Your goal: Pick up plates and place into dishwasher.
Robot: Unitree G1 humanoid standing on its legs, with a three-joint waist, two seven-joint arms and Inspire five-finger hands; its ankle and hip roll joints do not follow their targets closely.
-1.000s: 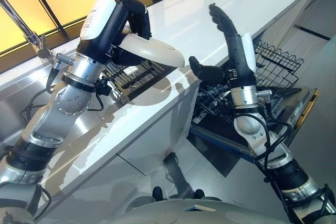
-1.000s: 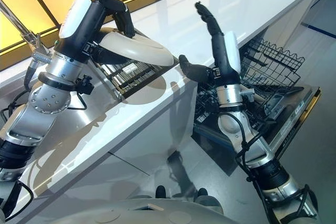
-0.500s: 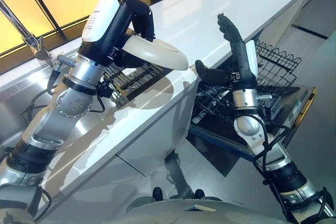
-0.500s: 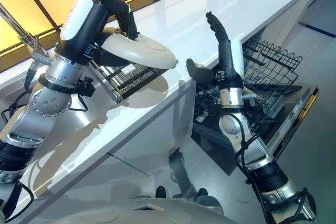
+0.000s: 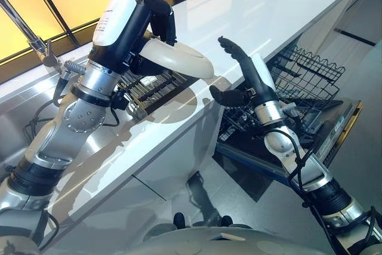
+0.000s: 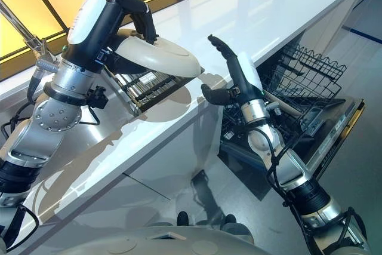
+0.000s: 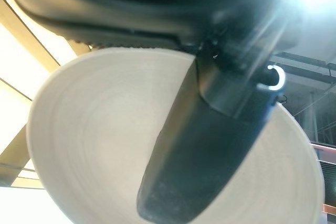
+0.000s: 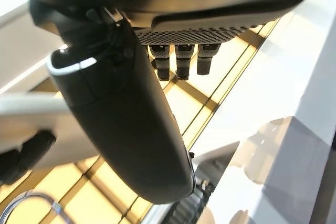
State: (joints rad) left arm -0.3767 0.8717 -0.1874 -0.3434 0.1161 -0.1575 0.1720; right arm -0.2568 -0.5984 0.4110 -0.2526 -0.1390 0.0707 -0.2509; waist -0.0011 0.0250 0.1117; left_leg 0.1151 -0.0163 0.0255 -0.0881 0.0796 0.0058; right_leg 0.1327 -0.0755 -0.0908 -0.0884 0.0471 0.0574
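A cream plate (image 5: 179,58) hangs tilted above the white counter (image 5: 268,10), and my left hand (image 5: 152,19) is shut on its near rim. In the left wrist view the thumb (image 7: 194,161) lies across the plate's face (image 7: 94,140). My right hand (image 5: 253,82) is open just to the right of the plate's free edge, fingers straight and thumb spread, not touching it. The right wrist view shows the plate's edge (image 8: 31,111) beside that hand's thumb (image 8: 136,124). The open dishwasher's lower rack (image 5: 239,117) sits below the right hand.
A dark dish rack (image 5: 152,88) lies in the steel sink under the plate, with a faucet (image 5: 27,31) at the far left. The dishwasher's upper wire basket (image 5: 310,70) stands pulled out to the right, above the lowered door (image 5: 340,123).
My right hand has swung left and tilted towards the plate, ending close to its free edge. The left hand and the plate have stayed almost still.
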